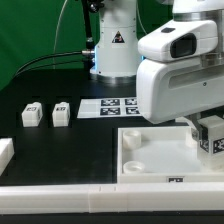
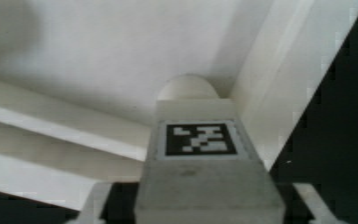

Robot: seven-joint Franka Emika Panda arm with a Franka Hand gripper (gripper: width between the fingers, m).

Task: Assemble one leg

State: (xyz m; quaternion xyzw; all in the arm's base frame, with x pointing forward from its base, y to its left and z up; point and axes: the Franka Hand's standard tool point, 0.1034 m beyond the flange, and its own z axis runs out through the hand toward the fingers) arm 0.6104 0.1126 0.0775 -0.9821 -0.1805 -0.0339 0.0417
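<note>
Nearest in the exterior view, a long white plastic rail runs along the front of the black counter. Just behind it lies the large white square plastic panel with round corner sockets. At nine o'clock from the panel, a white plastic block is cut off by the frame edge.

At about three o'clock on the panel, the small white plastic block-like leg with a black-and-white square tag hangs under the bulky white wrist housing. The fingers pinch the leg from both sides. In the wrist view the leg sits clamped between the grey fingers, its rounded tip pointing at the panel, close beside a raised rim; whether the tip touches cannot be told.

Farther back, at ten o'clock from the panel, two loose white plastic legs stand side by side but apart, one and the other. At twelve o'clock lies the flat white marker board. Behind it stands the white arm base, against a green backdrop.
</note>
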